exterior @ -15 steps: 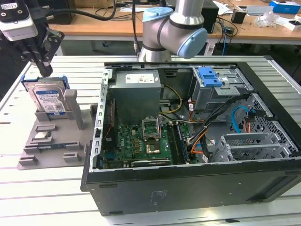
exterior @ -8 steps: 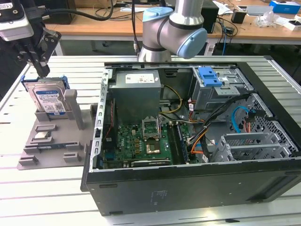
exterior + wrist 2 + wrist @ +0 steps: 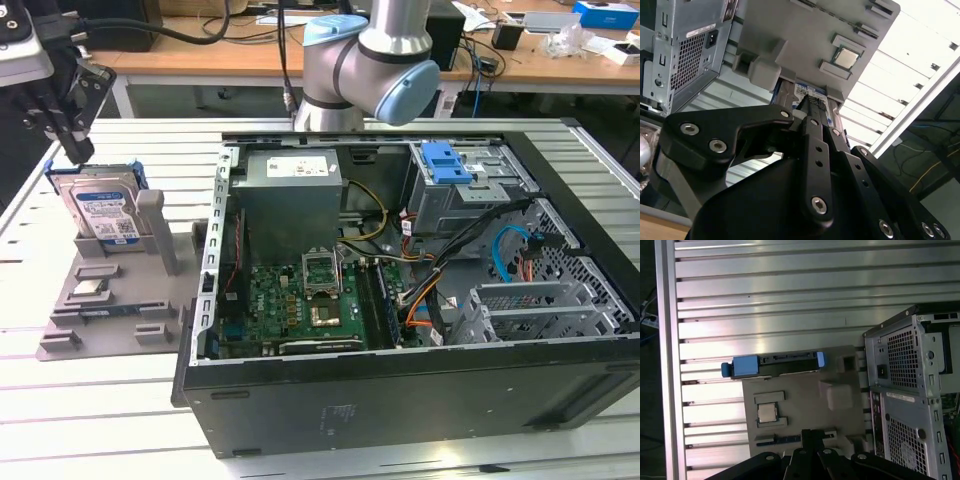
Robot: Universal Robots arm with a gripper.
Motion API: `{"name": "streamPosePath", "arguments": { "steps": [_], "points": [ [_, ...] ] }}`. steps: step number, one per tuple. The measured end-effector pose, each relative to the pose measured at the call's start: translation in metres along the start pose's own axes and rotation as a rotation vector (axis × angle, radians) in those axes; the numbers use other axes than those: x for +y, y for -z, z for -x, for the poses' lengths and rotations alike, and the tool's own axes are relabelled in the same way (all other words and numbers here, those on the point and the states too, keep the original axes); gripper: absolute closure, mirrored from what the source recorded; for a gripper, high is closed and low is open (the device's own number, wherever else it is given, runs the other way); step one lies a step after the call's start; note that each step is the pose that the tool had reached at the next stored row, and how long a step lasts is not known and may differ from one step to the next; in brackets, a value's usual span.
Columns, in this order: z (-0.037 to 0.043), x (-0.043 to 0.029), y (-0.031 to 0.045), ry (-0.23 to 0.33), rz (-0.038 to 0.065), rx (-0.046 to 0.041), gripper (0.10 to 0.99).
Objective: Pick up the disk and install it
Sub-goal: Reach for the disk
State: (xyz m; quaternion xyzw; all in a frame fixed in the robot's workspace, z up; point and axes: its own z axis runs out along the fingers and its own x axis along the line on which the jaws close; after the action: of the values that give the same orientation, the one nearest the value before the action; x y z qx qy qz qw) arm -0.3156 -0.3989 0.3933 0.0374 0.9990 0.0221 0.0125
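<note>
On a slatted metal worktop (image 3: pixel 100 420), the disk (image 3: pixel 100 212) stands upright in a grey moulded stand (image 3: pixel 110 310) at nine o'clock in the exterior view, close beside the open computer case (image 3: pixel 400 400) filling the three o'clock side. The black end effector (image 3: pixel 78 152) hangs just above the disk's top edge at ten o'clock; its fingers are together. The exterior view best shows the disk's printed label face, plus the case's green motherboard (image 3: pixel 300 305) and a blue tray latch (image 3: pixel 445 162) at one o'clock. The first wrist view looks down on the disk (image 3: pixel 774 365) edge-on, with its blue bracket at both ends and a processor chip (image 3: pixel 767 413) lying flat on the stand. The second wrist view catches the end effector (image 3: pixel 807 102) pointing at the disk (image 3: pixel 811 93), near the case's vented rear panel (image 3: pixel 685 50).
</note>
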Motion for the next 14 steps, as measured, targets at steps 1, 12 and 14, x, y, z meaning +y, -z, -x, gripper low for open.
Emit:
{"name": "streamPosePath", "arguments": {
  "steps": [1, 12, 14],
  "points": [
    [-0.001, -0.0001, 0.0, 0.0, 0.0, 0.0, 0.98],
    [-0.012, -0.0009, 0.0003, 0.0, 0.0, 0.0, 0.98],
    [-0.0144, -0.0011, 0.0004, 0.0, 0.0, 0.0, 0.98]
  ]
}}
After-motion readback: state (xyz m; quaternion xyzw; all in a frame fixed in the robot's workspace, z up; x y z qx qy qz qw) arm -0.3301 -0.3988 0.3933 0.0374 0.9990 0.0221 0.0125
